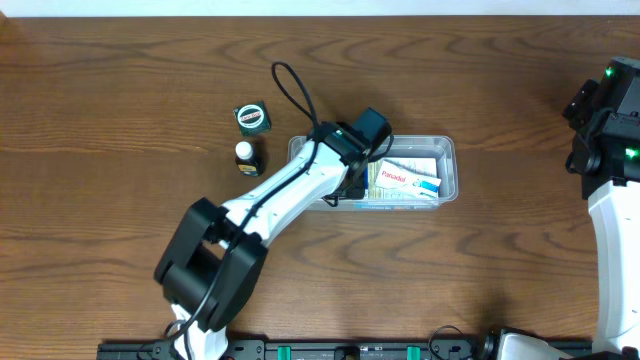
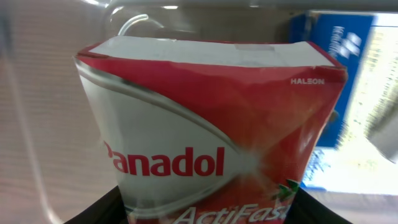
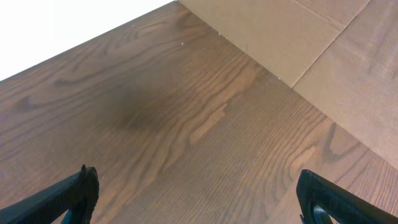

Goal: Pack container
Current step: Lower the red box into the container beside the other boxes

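Observation:
The clear plastic container (image 1: 449, 172) sits at the table's centre. My left gripper (image 1: 356, 186) reaches down into its left half. In the left wrist view it (image 2: 202, 208) is shut on a red and white Panadol ActiFast box (image 2: 205, 124), which fills the view, with the container's clear wall (image 2: 124, 25) behind it. A white and blue Panadol box (image 1: 408, 180) lies in the container's right half on another box, which shows as blue in the left wrist view (image 2: 336, 68). My right gripper (image 3: 199, 199) is open and empty above bare wood at the table's right side.
A small dark green box with a round label (image 1: 252, 118) and a small dark bottle with a white cap (image 1: 246, 157) stand left of the container. The right arm (image 1: 610, 110) is at the table's right edge. Cardboard (image 3: 323, 50) lies beyond the table.

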